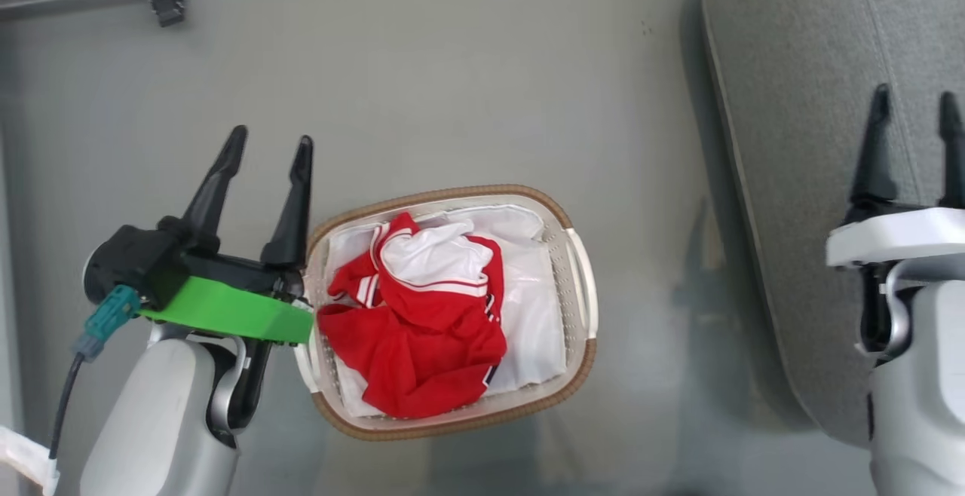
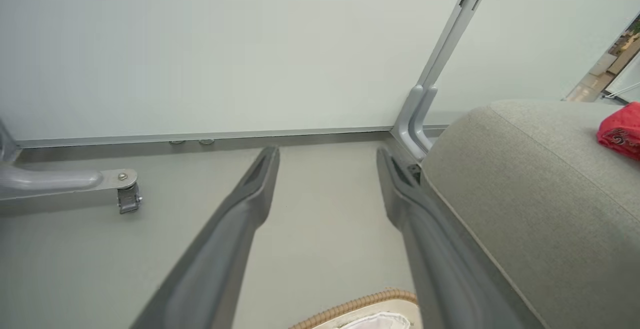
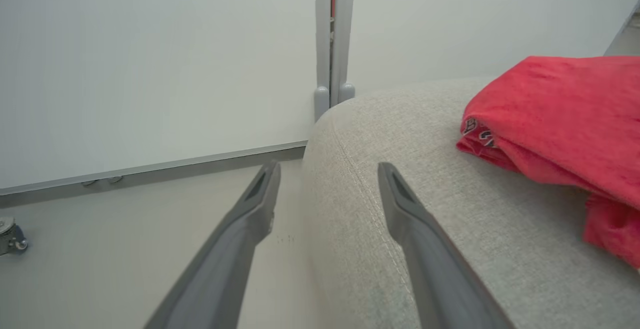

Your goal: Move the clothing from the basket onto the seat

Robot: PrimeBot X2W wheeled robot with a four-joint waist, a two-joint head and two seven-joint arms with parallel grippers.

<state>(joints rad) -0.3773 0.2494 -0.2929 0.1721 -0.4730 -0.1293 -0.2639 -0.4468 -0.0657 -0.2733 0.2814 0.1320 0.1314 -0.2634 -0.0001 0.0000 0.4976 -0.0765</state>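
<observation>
Beside the basket (image 1: 452,193), at its left handle, the left tool (image 1: 271,136) hangs over the floor (image 1: 452,66) with both fingers spread wide and nothing between them. The basket stands on the floor between the two arms, near the seat (image 1: 791,104) but not touching it. The clothing (image 1: 422,330), red with white trim, lies crumpled inside the basket on the white liner (image 1: 539,307). To the right, the right tool (image 1: 915,93) is over the seat, its fingers wide apart and empty. The right wrist view shows one finger over the floor and the other over the seat's rounded edge. Farther along the seat lies a red cloth (image 3: 560,114) with small lettering at its hem, clear of both tools. Behind the seat stand a pale wall panel (image 3: 150,69) and a grey post (image 3: 332,34).
</observation>
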